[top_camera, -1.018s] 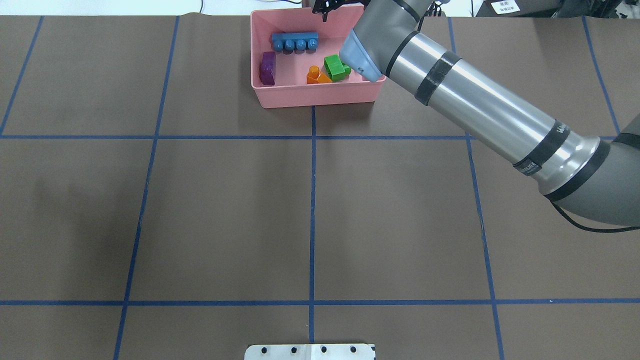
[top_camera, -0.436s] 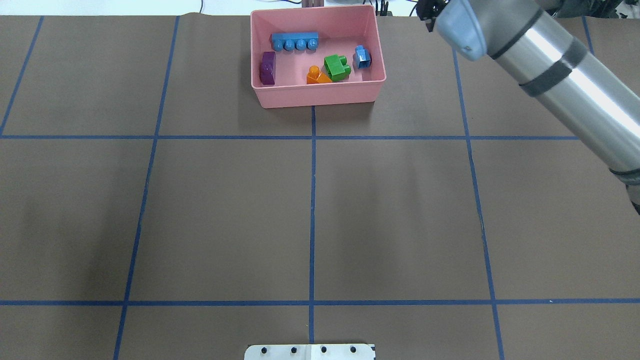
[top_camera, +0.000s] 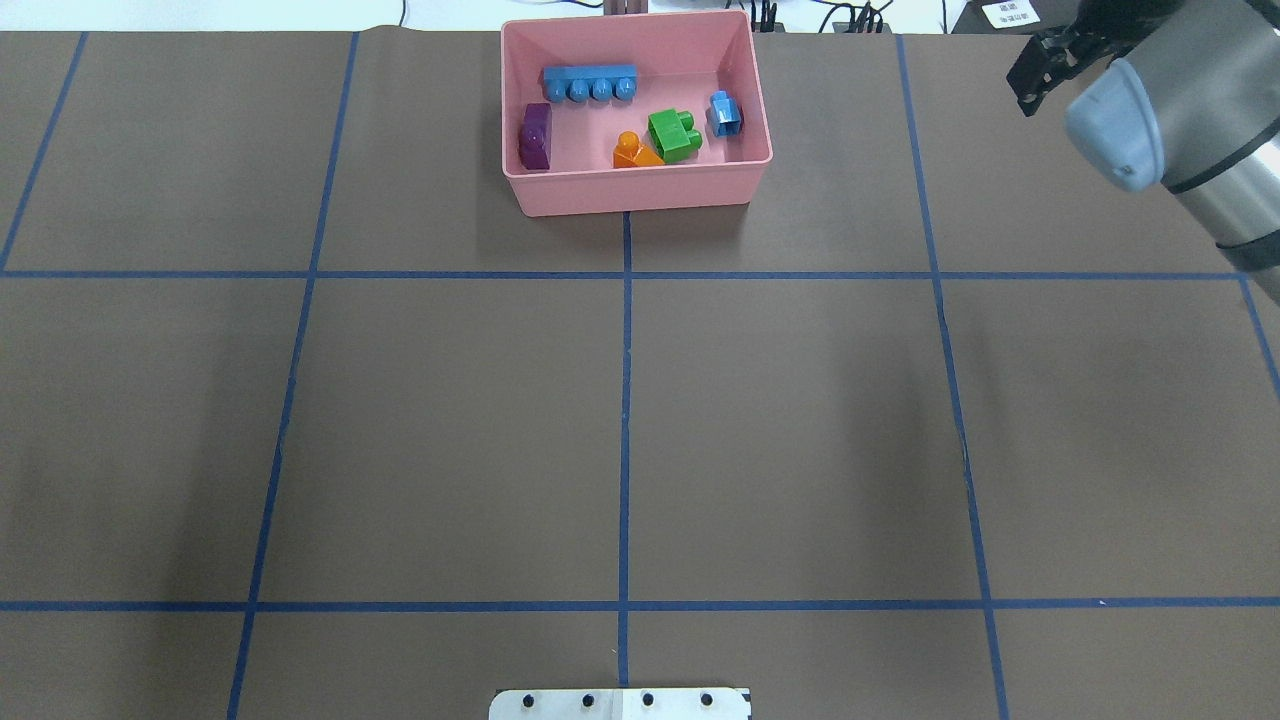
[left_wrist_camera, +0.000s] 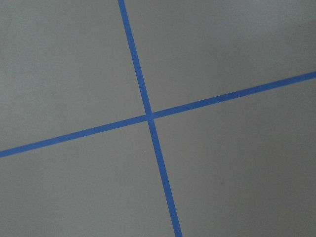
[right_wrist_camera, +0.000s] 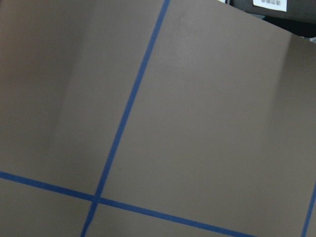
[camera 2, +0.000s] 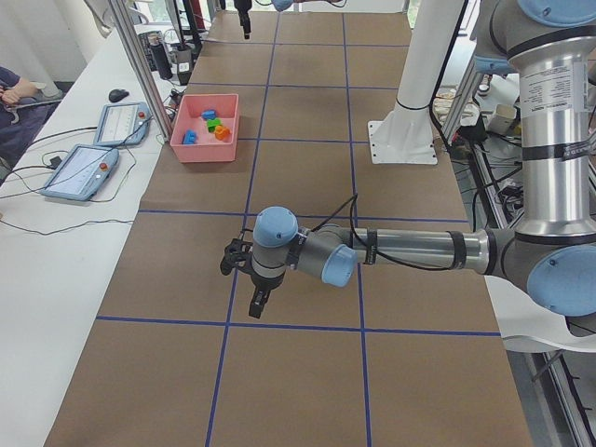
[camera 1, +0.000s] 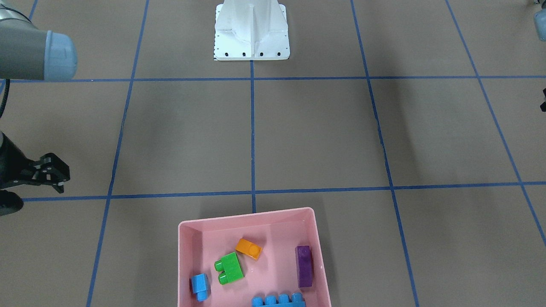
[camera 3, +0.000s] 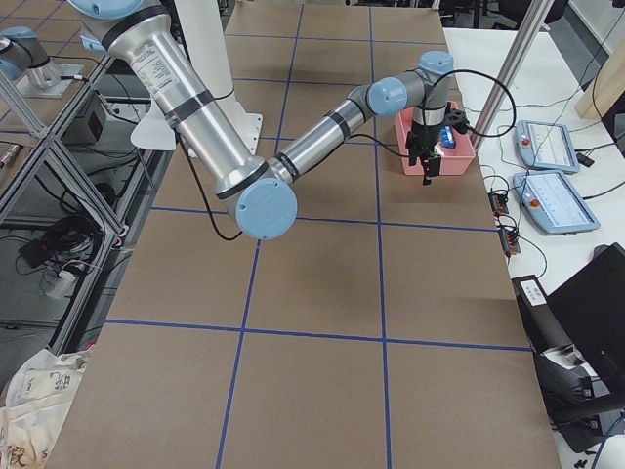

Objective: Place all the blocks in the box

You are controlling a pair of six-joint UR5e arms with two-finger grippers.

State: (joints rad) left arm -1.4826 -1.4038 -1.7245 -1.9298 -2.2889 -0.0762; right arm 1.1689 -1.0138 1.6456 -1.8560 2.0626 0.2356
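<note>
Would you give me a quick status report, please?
Right gripper open, empty. Left gripper: empty, can't tell whether open or closed. All five blocks inside pink box. Nothing in the way.

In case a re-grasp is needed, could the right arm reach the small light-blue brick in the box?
Probably yes: the right end effector hangs clear of the open-topped box, nothing covers the light-blue brick, and the green brick lies apart from it, though the wall is close.

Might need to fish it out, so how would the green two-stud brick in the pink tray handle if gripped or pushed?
The green two-stud brick looks like rigid moulded plastic: probably stiff and light. Its glossy faces may slip. Lying on its side, it would likely slide or tip, not roll.
</note>
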